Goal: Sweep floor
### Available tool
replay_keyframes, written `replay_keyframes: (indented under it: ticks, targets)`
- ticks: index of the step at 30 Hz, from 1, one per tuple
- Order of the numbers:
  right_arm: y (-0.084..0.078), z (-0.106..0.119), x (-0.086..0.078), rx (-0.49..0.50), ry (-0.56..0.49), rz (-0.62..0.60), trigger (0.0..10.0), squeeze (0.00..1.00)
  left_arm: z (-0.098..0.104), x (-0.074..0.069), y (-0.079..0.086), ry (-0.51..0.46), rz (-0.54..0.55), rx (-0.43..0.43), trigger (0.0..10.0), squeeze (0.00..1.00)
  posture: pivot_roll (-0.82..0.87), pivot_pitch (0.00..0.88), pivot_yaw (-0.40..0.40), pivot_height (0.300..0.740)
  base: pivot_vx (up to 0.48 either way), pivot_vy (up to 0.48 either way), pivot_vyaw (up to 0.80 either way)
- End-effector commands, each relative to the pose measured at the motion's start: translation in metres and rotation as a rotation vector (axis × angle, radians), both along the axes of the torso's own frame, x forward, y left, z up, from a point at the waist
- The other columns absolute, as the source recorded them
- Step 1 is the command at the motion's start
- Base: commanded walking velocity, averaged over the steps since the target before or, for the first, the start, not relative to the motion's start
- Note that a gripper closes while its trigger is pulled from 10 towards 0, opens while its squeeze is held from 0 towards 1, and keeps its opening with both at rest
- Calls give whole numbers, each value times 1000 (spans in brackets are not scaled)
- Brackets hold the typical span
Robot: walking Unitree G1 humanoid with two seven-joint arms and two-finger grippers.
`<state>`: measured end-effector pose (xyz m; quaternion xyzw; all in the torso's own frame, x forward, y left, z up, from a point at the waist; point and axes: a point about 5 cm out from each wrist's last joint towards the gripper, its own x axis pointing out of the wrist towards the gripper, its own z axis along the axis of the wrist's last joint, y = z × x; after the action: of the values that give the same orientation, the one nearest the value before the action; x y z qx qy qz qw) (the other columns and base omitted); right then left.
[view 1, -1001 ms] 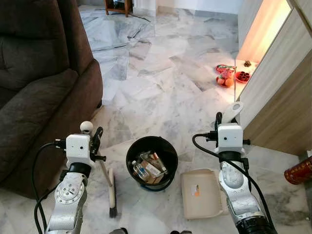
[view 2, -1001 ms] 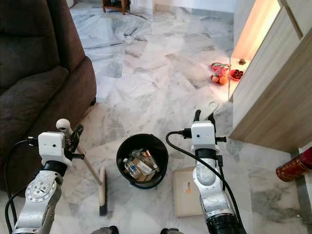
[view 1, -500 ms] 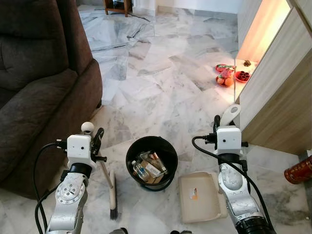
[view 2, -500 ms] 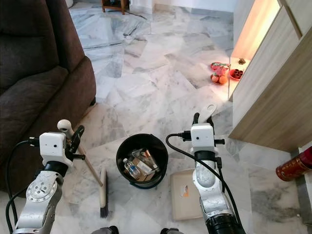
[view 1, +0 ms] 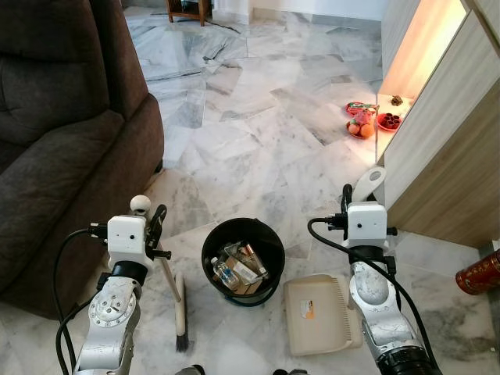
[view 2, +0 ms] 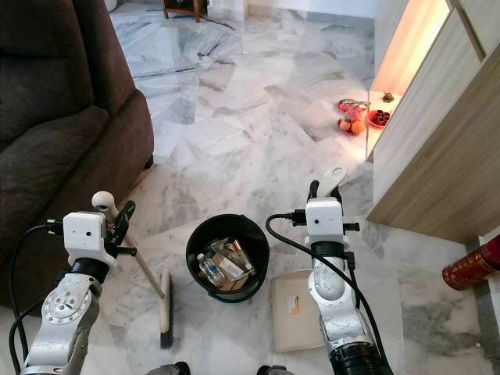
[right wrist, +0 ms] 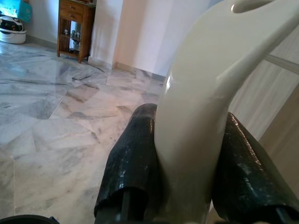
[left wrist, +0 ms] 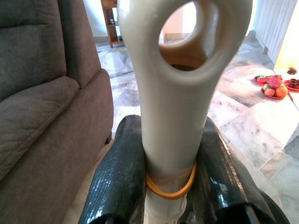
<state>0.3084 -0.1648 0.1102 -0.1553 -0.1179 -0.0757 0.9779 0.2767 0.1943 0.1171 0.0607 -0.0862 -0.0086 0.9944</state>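
left eye view has the robot standing over a marble floor (view 1: 258,141), a tool in each arm. the left pincer (view 1: 156,223) is clamped on the broom (view 1: 173,289), high on its pale handle, just below the round knob; the left wrist view shows both black fingers (left wrist: 117,182) pressed against the handle either side of an orange rubber band, with the hanging loop above them. the right pincer (view 1: 349,195) is closed around the dustpan (view 1: 319,312) by its upright cream handle, the fingers (right wrist: 133,163) snug on either side in the right wrist view.

the broom's bristle head rests on the floor just left of the black bin (view 1: 244,262), the handle slanting up to the pincer. the dustpan tray lies flat on the floor just right of the bin, near it but seemingly not touching.

handling, as i judge it: both tools look like light, rigid plastic, smooth and a bit slippery, so the grip should stay firm. holding near the handle tops gives reach but little leverage; the broom head may skate or twist on polished marble.

the count: one broom, one dustpan, one bin holding several bottles and wrappers, one dark sofa (view 1: 62,133) on the left, one wooden cabinet (view 1: 445,148) on the right, and two red plates (view 1: 371,119) of offerings by its base.
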Motion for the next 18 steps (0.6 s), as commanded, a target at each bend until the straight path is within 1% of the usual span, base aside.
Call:
replay_keyframes:
  ticks: [1, 18]
  targets:
    - [2, 3, 2, 0, -16, 13, 10000, 0, 8, -2, 1, -36, 0, -6, 10000, 0, 142, 199, 4, 740, -240, 0, 0]
    - [4, 1, 3, -2, -7, 28, 10000, 0, 7, -2, 0, -35, 2, -6, 10000, 0, 143, 190, 1, 740, -282, 0, 0]
